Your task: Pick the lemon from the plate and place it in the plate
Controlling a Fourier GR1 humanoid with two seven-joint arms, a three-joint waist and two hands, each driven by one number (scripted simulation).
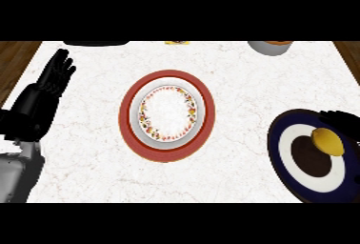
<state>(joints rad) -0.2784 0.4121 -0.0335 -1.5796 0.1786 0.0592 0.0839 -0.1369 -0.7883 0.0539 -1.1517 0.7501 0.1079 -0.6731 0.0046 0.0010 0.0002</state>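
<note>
while lemon [328, 141] sits near dark plate [281, 159] right edge, red plate [130, 133] mid-counter.

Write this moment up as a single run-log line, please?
lemon: on dark blue plate | red-rimmed plate: centre | right hand: behind lemon, partly hidden | left hand: open, resting at left

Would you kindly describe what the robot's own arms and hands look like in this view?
The left robot hand is glossy black, with slim segmented fingers on a bulkier black wrist, joined to a smooth pale grey forearm. Only a small black part of the right robot hand shows, over the back right part of the dark blue plate. No cables or markings are visible.
</note>
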